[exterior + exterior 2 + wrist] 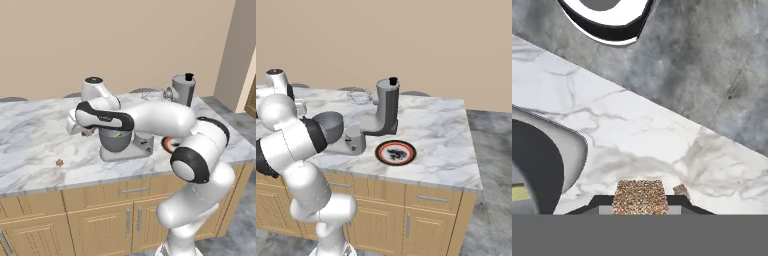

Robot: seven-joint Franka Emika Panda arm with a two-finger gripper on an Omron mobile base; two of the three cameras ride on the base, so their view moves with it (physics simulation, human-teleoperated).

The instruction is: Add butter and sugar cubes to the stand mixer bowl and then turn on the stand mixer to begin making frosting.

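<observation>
Farthest left on the marble counter [30, 130] lies the second sugar cube [59, 162], alone and well apart from everything else, waiting its turn. Next to the right is my gripper [88, 132], hanging just beside the rim of the stand mixer bowl [115, 141]. In the hand view my two finger tips are pinched on the first sugar cube [639, 197], the speckled brown block sitting square between them, with the loose cube showing small on the counter beyond it. The bowl's curved grey wall [567, 150] fills the left of that view, and low inside it I can see a sliver of pale yellow that I take to be the butter [519, 192], so I judge the butter step is done.

So the step in hand is carrying the first cube to the bowl. By my reading the cube is over bare marble just outside the rim, not over the opening. The next move calls for shifting sideways across the rim, high enough to clear it, and only then spreading my fingers.

Further right stands the stand mixer [387, 107], its column and switch untouched, and beyond it a red-rimmed plate [396, 152].
</observation>
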